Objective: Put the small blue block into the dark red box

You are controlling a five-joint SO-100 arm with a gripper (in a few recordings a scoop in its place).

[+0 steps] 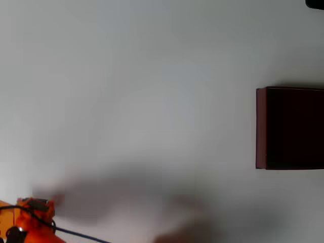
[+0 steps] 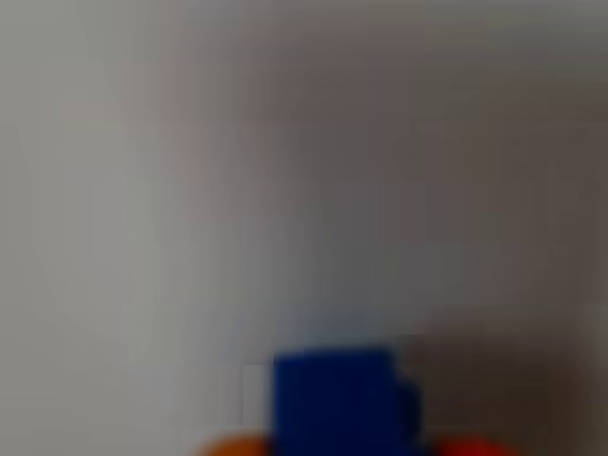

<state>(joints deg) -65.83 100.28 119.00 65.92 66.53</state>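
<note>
Orange claw seems squeezed shut on the small blue block, though the wrist view is blurry, so carry it slowly to the far-off dark red box.

A bright orange robot arm at the lower-left corner of the overhead view, fitted with dark, near-black parts on top (detail is soft), a thin blue cable trailing to the right. Blurred orange edges flank the wrist view's bottom.
</note>
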